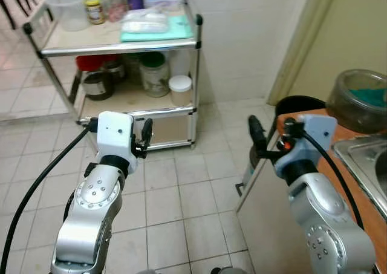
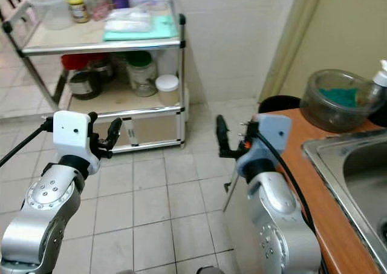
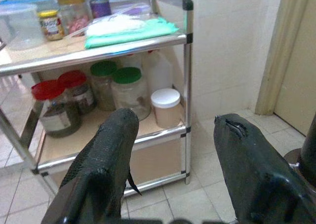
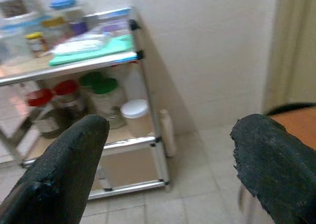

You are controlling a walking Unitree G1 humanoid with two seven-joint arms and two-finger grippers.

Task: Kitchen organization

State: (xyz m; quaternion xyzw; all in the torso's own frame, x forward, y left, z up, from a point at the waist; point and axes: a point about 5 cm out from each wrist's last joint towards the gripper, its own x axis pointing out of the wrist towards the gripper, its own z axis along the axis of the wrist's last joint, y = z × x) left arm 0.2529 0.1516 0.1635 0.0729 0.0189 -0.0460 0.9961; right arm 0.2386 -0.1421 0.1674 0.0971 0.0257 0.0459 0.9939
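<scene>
A metal shelf rack [image 1: 121, 46] stands against the tiled wall ahead. Its top shelf carries a clear plastic tub [image 1: 66, 9], small jars and a plastic bag [image 1: 145, 23] on a teal mat [image 1: 178, 31]. The lower shelf holds a red-lidded jar [image 1: 97, 80], a green-lidded jar [image 1: 154, 74] and a white-lidded container [image 1: 180, 90]. My left gripper [image 3: 175, 130] hovers open and empty, short of the rack at about lower-shelf height. To the right of the rack, my right gripper [image 4: 173, 135] is also open and empty, held by the counter's corner.
An orange counter [image 2: 302, 183] with a steel sink [image 2: 357, 177] runs along my right side. On it sit a glass bowl [image 2: 335, 101] with something teal inside and a pump bottle [image 2: 381, 74]. A black round object [image 1: 299, 104] sits beyond the counter. Tiled floor lies between me and the rack.
</scene>
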